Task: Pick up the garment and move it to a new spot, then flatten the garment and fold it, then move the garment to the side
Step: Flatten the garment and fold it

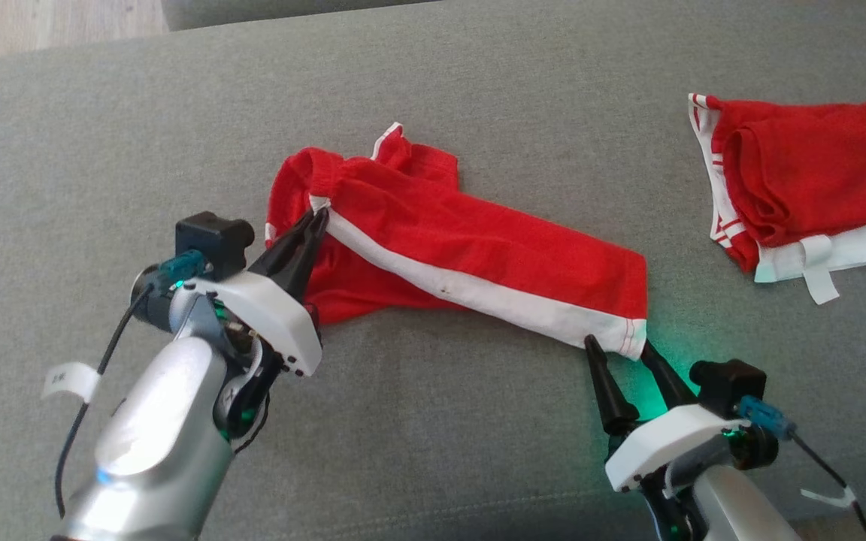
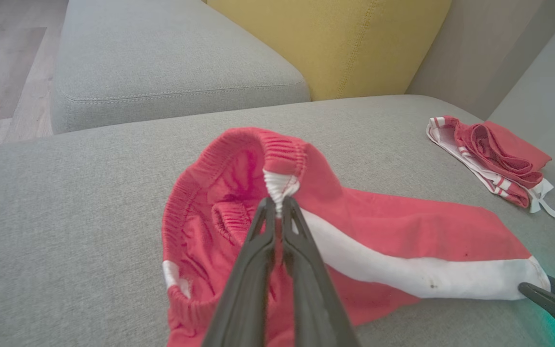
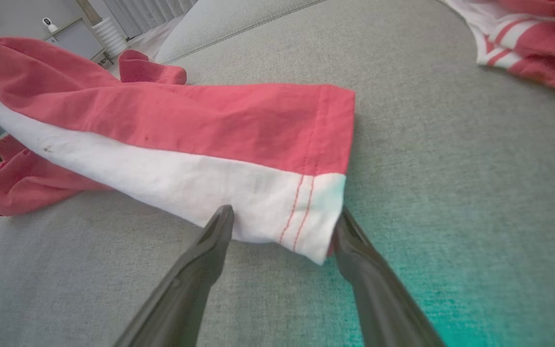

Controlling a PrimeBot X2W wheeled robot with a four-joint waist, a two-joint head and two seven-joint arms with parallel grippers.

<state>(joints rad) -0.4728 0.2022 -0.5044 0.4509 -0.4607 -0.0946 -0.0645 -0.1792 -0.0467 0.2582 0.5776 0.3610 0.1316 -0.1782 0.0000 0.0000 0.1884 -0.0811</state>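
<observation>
Red shorts [image 1: 478,248] on sofa cushion [image 1: 433,421], well left of folded red pile [image 1: 809,165]. Left end effector [image 1: 316,218] clamped on waistband, end farthest from pile. Right end effector [image 1: 618,343] spread, straddling hem corner nearest pile; close deep on hem, then tension gently.

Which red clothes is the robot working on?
On the grey sofa cushion, look in the middle for the red shorts. Unlike the folded red pile to the right, they lie stretched out with one broad white stripe.
</observation>
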